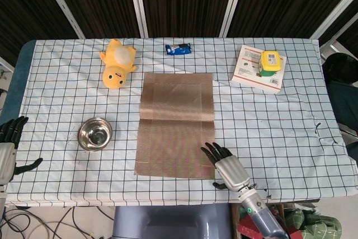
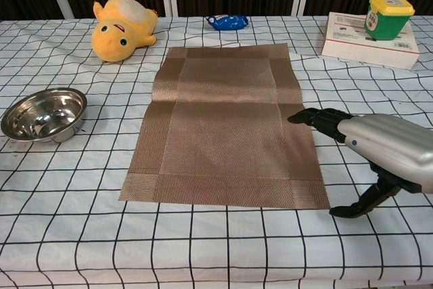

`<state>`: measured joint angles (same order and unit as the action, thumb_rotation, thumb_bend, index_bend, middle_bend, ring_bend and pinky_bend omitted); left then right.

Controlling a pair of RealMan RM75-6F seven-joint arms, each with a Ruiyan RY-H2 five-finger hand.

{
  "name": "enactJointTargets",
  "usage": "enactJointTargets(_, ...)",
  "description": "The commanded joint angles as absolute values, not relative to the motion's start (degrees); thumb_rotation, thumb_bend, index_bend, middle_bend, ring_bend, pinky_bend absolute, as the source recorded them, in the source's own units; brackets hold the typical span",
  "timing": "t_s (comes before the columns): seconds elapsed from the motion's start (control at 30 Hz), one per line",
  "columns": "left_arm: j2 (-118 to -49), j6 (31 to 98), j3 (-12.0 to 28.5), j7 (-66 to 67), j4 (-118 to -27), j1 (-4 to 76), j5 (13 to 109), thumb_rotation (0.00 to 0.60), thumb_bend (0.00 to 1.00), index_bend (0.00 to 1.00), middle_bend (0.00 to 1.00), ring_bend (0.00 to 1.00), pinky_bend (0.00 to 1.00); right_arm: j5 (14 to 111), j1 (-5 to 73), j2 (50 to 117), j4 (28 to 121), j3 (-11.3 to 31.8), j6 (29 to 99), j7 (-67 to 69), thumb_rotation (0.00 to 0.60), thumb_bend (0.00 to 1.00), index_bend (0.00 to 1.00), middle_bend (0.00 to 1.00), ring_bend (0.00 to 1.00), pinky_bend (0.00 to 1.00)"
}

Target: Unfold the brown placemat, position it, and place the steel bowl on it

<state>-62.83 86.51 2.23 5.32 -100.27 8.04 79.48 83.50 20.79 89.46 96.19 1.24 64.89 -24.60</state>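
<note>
Dark slatted panels behind, and in front a table under a white tablecloth (image 1: 56, 93) with a black grid, seen from the head and chest cameras. Lying flat and fully unfolded at the middle, the brown placemat (image 1: 175, 124), long side running away from the robot, a crease across its width about halfway. Well to its left, apart from it, the steel bowl (image 1: 95, 133), upright and empty on the cloth, not yet on the mat. Near the far edge, a yellow plush duck (image 1: 117, 64) on its back, left of the mat's far end; beside the far edge, a small blue snack packet (image 1: 178, 49); toward the far right, a white and red box (image 1: 258, 69) with a green jar with a yellow lid (image 1: 270, 62) standing on top. At the mat's near right corner, the right hand (image 1: 226, 166), palm down, fingers spread and extended, grasping nothing, fingertips (image 2: 308, 116) reaching over the mat's right border in the chest view, thumb held out low toward the near side; contact with the mat impossible to judge. At the far left edge of the head view, by the table's near left corner, the left hand (image 1: 8, 149), fingers straight and apart, thumb out to the side, empty, well away from the bowl
</note>
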Motion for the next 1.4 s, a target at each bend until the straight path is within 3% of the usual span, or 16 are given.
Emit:
enactJointTargets(0.03, -62.8, 86.4, 2.3, 5.3, -100.3, 8.0, 79.4, 0.6, 0.01, 0.0, 0.04, 0.02, 0.07, 82.9, 20.8, 90.3, 95.8, 1.3, 64.9, -24.6, 0.6, 0.06, 0.0, 0.0, 0.0, 0.16)
enactJointTargets(0.23, -62.8, 86.0, 2.8, 5.4, -100.5, 7.9, 79.2, 0.6, 0.01, 0.0, 0.04, 0.02, 0.07, 82.1, 21.1, 92.9, 94.9, 1.9, 65.2, -24.3, 0.6, 0.1, 0.0, 0.0, 0.0, 0.16)
enactJointTargets(1.4, -62.3, 85.2, 4.3, 4.5, -101.2, 7.0, 79.3, 0.6, 0.01, 0.0, 0.04, 0.02, 0.07, 77.1, 22.2, 97.3, 90.4, 1.9, 64.3, -25.7, 0.6, 0.13, 0.0, 0.0, 0.0, 0.16)
